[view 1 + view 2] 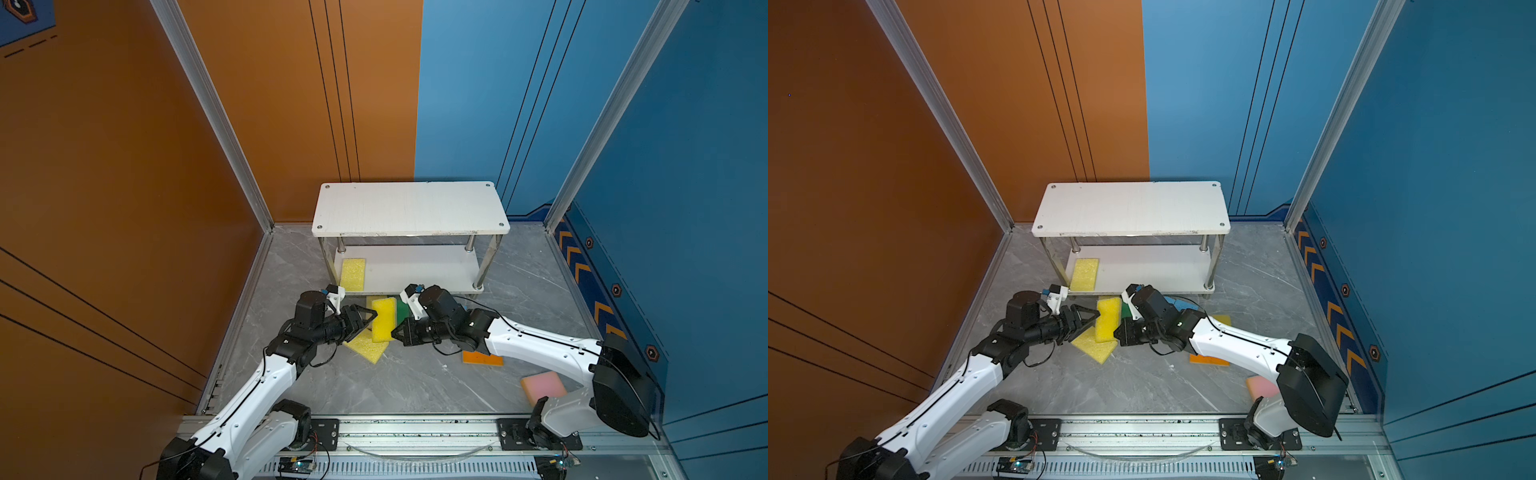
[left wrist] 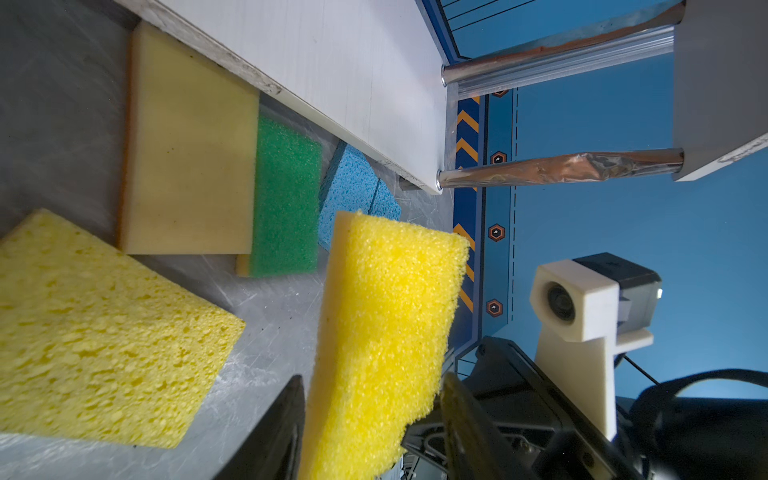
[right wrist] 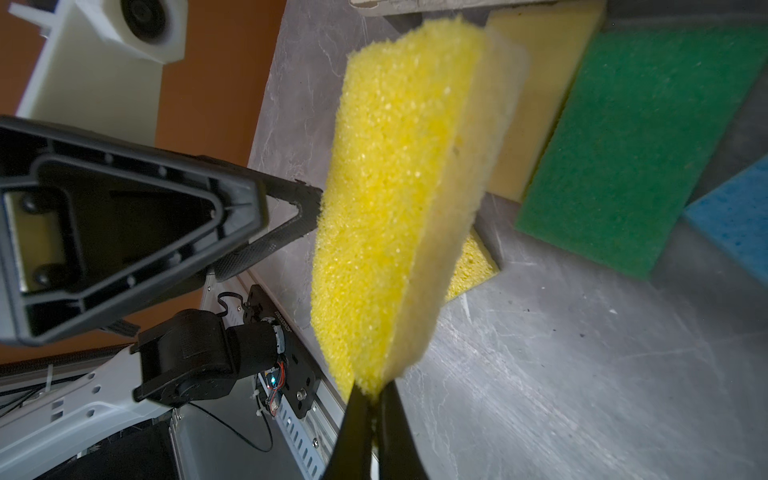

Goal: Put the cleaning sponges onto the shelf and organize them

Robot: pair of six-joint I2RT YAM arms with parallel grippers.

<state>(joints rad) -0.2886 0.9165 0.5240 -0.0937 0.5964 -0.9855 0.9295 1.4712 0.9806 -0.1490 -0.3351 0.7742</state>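
A pink sponge (image 1: 543,386) is lying flat on the grey marbled surface (image 1: 415,386), well in front of the shelf (image 1: 409,208) and out past its right end, partly hidden by the right arm. Closer to the shelf, an orange sponge (image 1: 482,357) is lying flat with its long axis running side to side, roughly parallel to the shelf's front edge.

In front of the shelf's middle, two black grippers are meeting at a bright yellow sponge (image 1: 383,318). This sponge is being held off the surface. Its long axis is running front to back, so its far end is pointing at the shelf's front edge. The right gripper (image 3: 374,399) is pinching the sponge's near end, its fingers (image 3: 357,432) closed tight on the foam. The left gripper (image 1: 371,318) is reaching in from the left with its fingers (image 2: 282,424) standing apart, one on each side of the sponge. Whether they are touching it is unclear.

Beneath the held sponge, a porous yellow sponge (image 1: 365,347) is lying flat, turned diagonally to the shelf.

At the shelf's front edge, a beige sponge (image 2: 191,166) is overlapping a green-faced sponge (image 2: 286,199), and a light blue sponge (image 2: 353,187) is lying just beside them, toward the shelf's right end.

On the shelf's lower board, at its left end, a pale yellow sponge (image 1: 353,274) is lying flat, its long axis running front to back across the board.
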